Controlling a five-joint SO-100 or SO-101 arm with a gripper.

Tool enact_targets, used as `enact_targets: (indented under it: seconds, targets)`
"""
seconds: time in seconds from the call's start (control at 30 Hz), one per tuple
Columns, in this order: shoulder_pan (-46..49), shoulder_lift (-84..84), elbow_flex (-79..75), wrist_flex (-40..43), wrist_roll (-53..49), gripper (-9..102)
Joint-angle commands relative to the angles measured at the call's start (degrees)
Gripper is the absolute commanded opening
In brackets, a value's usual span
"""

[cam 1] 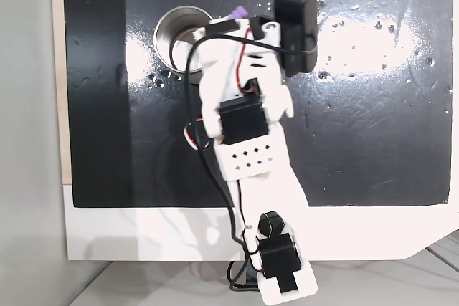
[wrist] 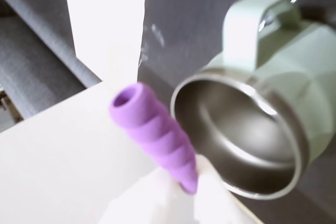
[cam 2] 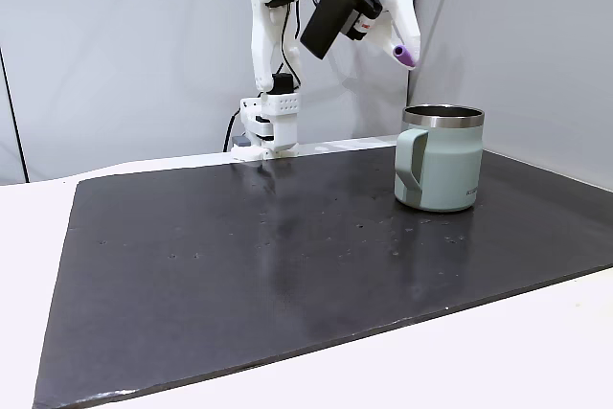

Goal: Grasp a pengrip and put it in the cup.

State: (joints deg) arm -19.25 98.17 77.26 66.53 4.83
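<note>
My gripper (cam 2: 400,43) pinches the pengrip (cam 2: 404,55) high above the tabletop, just beside the cup (cam 2: 439,160) rim, so I should centre it over the mouth before releasing.

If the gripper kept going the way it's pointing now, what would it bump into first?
Probably the cup. The gripper, shut on the purple pengrip, points down toward the cup's rim from above. Depth is hard to judge, so it might hit the rim or pass just beside it.

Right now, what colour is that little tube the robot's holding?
Purple, ribbed; the pengrip shows best in the wrist view.
</note>
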Motion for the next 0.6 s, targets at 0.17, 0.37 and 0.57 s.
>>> enact_targets:
  seconds: [0.17, 0.37, 0.57]
  targets:
    - [-5.5, 2.9, 1.7, -8.3, 5.3, 0]
    - [-6.3, 3.0, 4.7, -11.5, 6.1, 0]
    - [-6.2, 2.9, 4.7, -10.8, 5.9, 13]
